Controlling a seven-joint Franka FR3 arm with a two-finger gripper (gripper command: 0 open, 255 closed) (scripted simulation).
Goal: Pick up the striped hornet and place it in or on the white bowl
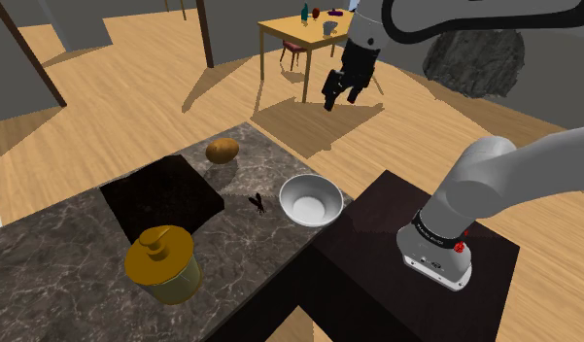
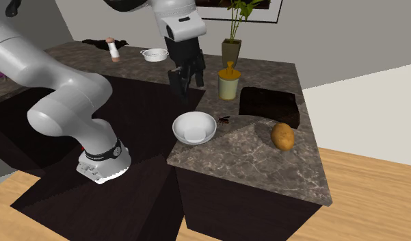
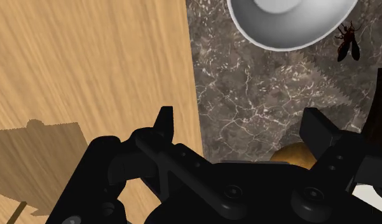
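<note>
One gripper (image 3: 240,121), one bowl (image 3: 278,28), one hornet (image 3: 347,43)

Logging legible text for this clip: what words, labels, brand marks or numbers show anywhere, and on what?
No text here can be read.
Too small to read: faint pale marks on the dark band at the arm's base.
No markings show on the white bowl, the hornet, the yellow jar or the potato.
</note>
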